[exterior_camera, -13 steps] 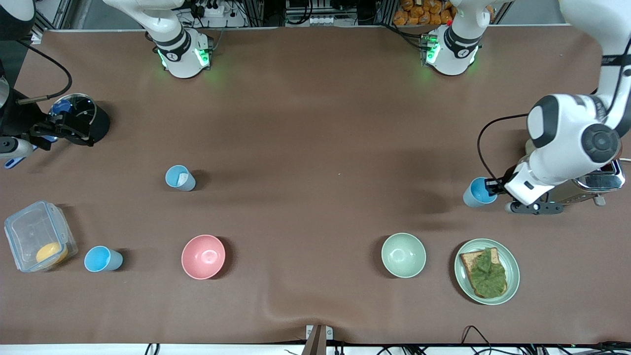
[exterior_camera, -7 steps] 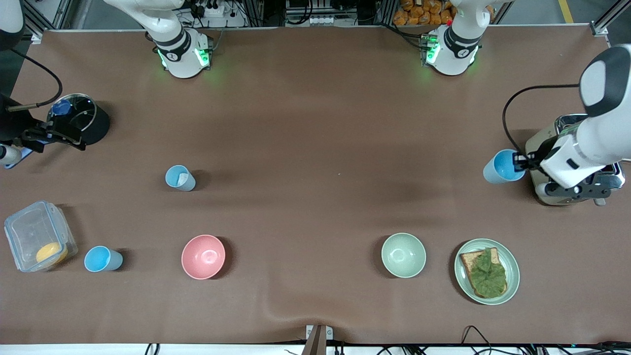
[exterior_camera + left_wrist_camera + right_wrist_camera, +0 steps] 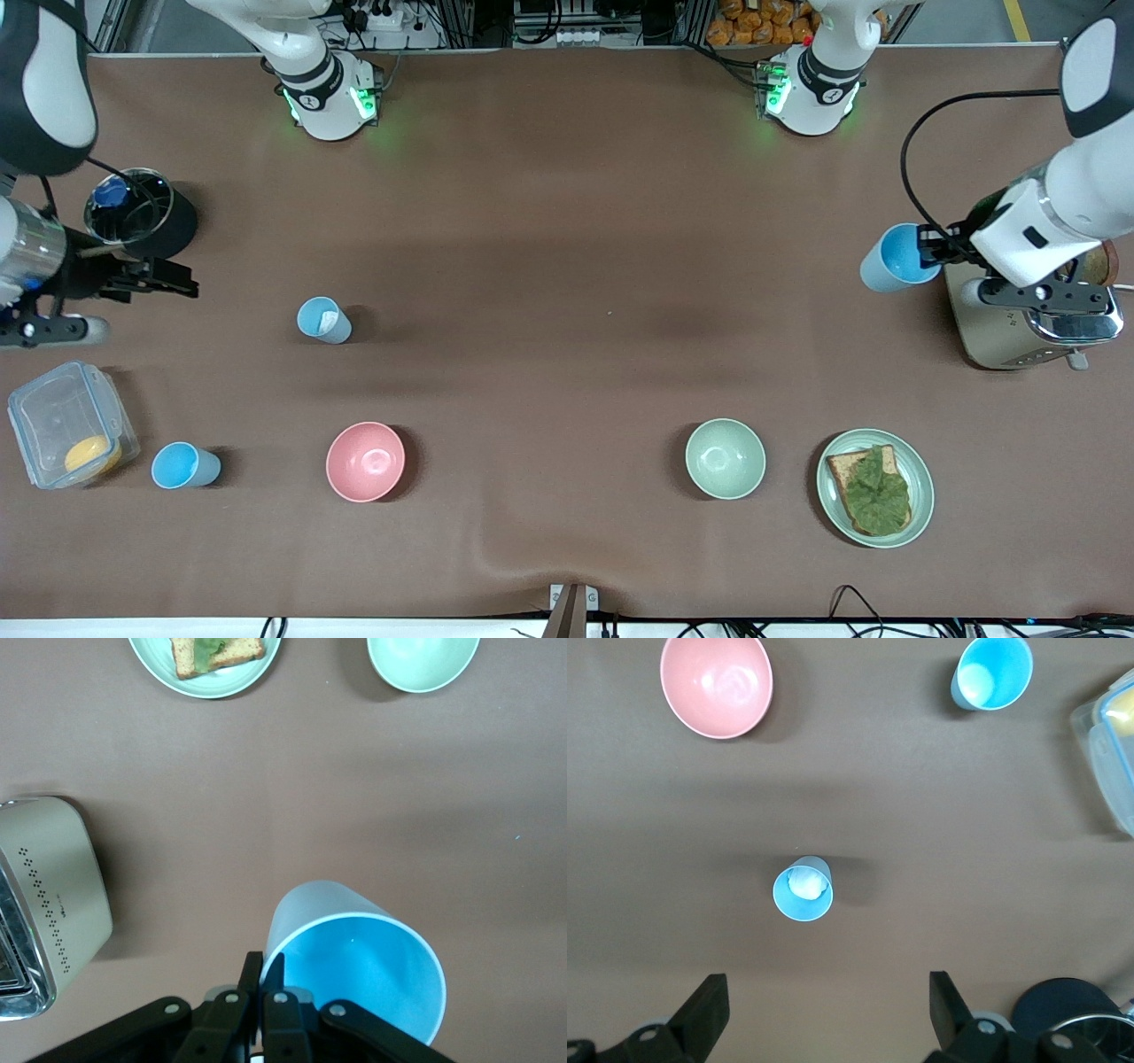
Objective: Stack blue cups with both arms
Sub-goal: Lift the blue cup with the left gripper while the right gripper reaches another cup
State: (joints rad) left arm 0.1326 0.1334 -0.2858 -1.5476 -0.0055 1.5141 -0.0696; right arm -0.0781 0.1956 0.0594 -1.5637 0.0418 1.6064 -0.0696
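My left gripper (image 3: 930,251) is shut on the rim of a light-blue cup (image 3: 897,258) and holds it in the air beside the toaster. In the left wrist view the gripper (image 3: 263,967) pinches the wall of this cup (image 3: 354,961). A second blue cup (image 3: 323,320) with a white patch inside stands on the table. A third blue cup (image 3: 184,466) stands nearer the camera, beside the clear box. My right gripper (image 3: 177,285) is open and empty, over the table at the right arm's end. Its wrist view shows the gripper (image 3: 826,992), the patched cup (image 3: 803,889) and the third cup (image 3: 993,672).
A steel toaster (image 3: 1032,332) and a green plate (image 3: 833,496) with toast stand at the left arm's end. A green bowl (image 3: 725,458) and a pink bowl (image 3: 365,461) stand nearer the camera. A clear lidded box (image 3: 66,416) and a black pot (image 3: 146,213) stand at the right arm's end.
My left gripper has lifted its blue cup and carried it up beside the toaster. My right gripper has moved from the black pot toward the patched cup.
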